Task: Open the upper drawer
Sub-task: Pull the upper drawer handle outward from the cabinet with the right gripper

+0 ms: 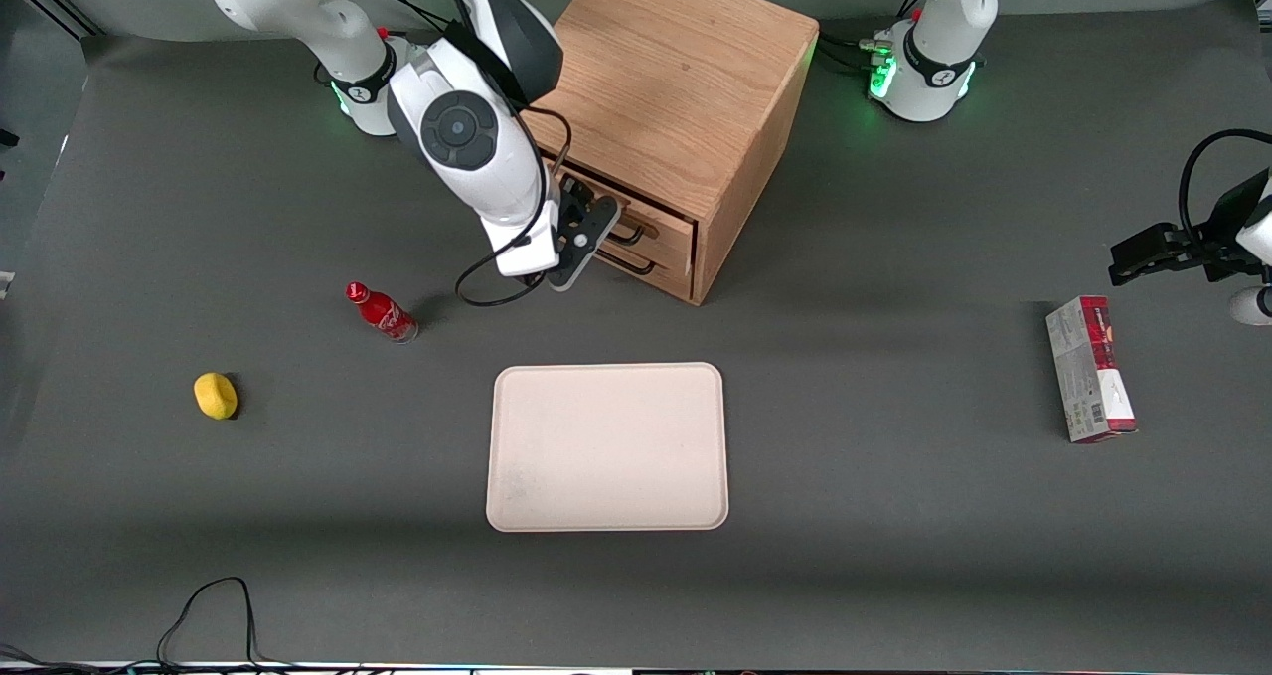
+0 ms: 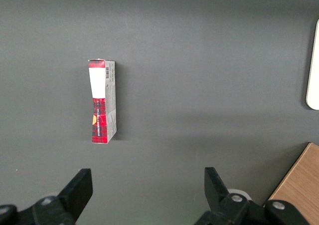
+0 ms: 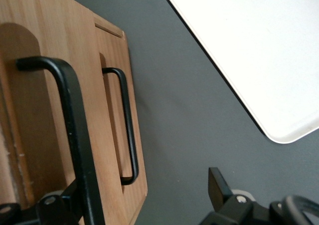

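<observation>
Hovering: gripper (image 1: 588, 226) at upper drawer (image 1: 664, 220) handle (image 3: 75, 135) | fingers spread (handle between them, ungrasped) | drawer closed

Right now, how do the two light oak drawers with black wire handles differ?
The upper light oak drawer sits above the lower light oak drawer. The robot's open hand is at the upper drawer's black wire handle; the lower drawer's handle is free. Both drawers look shut, with matching wood and handles.

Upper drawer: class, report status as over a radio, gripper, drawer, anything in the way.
Gripper open at the cabinet's front, fingers astride the upper drawer's handle. Upper drawer barely out. Nothing blocking its front; tray lies nearer the camera.
</observation>
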Controlling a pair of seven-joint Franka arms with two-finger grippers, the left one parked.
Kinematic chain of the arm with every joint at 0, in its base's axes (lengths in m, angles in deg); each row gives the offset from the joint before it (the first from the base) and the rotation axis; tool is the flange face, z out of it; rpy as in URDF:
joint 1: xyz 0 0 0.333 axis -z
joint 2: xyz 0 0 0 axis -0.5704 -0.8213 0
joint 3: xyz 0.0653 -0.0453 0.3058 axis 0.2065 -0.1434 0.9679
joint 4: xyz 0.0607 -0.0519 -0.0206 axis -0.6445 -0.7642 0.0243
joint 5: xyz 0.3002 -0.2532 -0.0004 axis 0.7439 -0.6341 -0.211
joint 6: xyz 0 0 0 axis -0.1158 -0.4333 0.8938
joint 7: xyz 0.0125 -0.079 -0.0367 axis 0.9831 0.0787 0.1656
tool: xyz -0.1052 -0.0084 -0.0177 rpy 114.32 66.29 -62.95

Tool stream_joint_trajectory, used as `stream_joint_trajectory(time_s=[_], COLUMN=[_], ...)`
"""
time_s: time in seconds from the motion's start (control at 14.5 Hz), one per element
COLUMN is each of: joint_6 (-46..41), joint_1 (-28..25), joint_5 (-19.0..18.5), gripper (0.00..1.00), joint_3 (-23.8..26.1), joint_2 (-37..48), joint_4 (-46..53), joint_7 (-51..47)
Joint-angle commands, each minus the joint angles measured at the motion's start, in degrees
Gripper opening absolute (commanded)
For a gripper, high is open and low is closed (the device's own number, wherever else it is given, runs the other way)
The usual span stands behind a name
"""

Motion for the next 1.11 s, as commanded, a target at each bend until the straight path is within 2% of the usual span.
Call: stream_joint_trajectory(time_s=[0.0,1.04], joint_6=[0.36,-6.59], joint_1=[1.06,7.13], joint_5=[-0.76,-0.06], gripper=[1.0,1.0], joint_3=[-0.03,-0.03], joint_2=[-1.01,-7.87], joint_4=[1.2,13.68], joint_7=[1.55,6.82])
